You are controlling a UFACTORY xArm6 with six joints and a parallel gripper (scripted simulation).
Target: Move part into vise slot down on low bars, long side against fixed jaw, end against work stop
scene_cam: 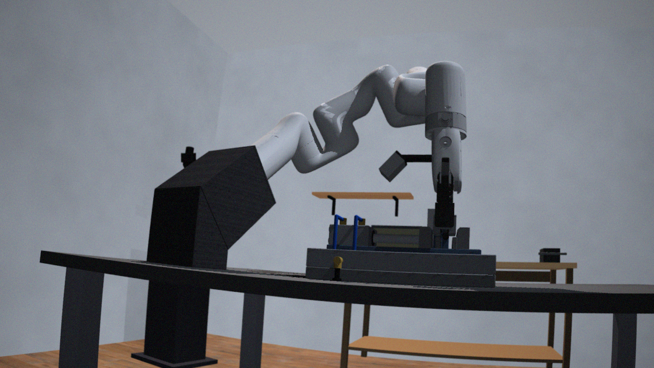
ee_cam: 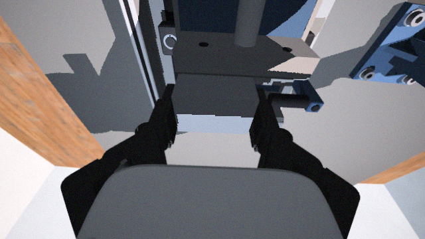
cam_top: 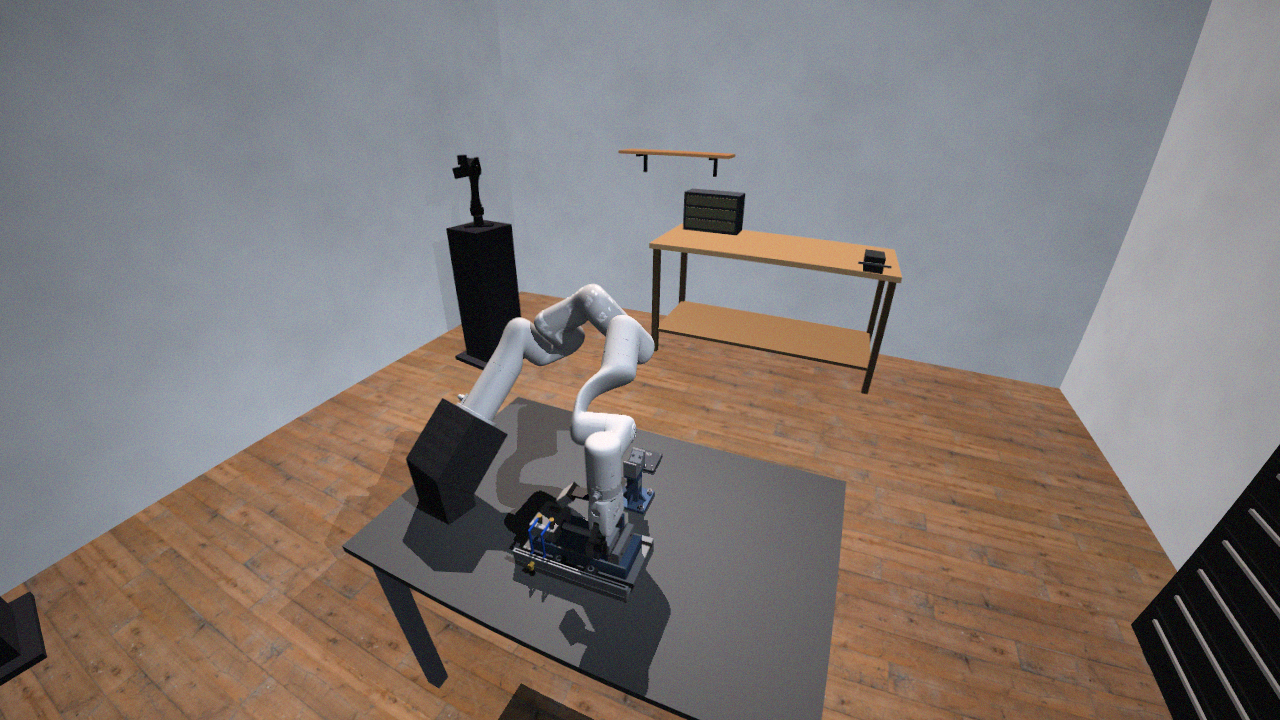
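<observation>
Placing step: claw (ee_cam: 212, 123) clamped on the part (ee_cam: 214, 99), low between the vise (scene_cam: 400, 262) jaws by the work stop (ee_cam: 287, 100); next, seat against fixed jaw, release, lift clear.

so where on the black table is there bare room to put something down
Bare top shows on the black table right of the vise fixture, out to the far and near edges there. Another strip lies between the fixture and the arm's black pedestal. It is crowded at the fixture, where the gripper holds the part, and behind it at the V-block.
</observation>
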